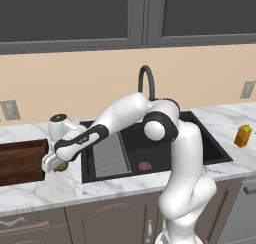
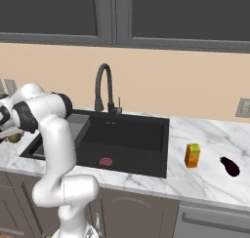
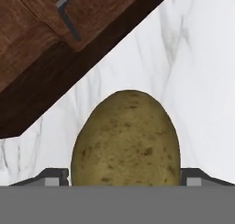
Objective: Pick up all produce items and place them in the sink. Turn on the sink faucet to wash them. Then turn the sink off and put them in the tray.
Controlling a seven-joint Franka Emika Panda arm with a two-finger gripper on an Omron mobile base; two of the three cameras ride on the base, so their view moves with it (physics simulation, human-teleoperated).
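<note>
Tray [image 1: 20,160] far left; gripper [image 1: 54,164] just beside it, low over the counter [image 1: 60,185], jaws wide around the olive-yellow potato [image 3: 126,138], not clamped. Sink [image 1: 165,153] middle. Purple piece [image 2: 229,167] far right.

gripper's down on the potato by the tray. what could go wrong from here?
1. The gripper straddles the potato, jaws wide apart; on a rounded lump, an off-centre close could squirt it out.
2. The tray wall sits right beside it, so a nudged potato or finger may bump it.
3. The eggplant lies far across the counter, past the sink: a long reach, likely needing a base move.
</note>
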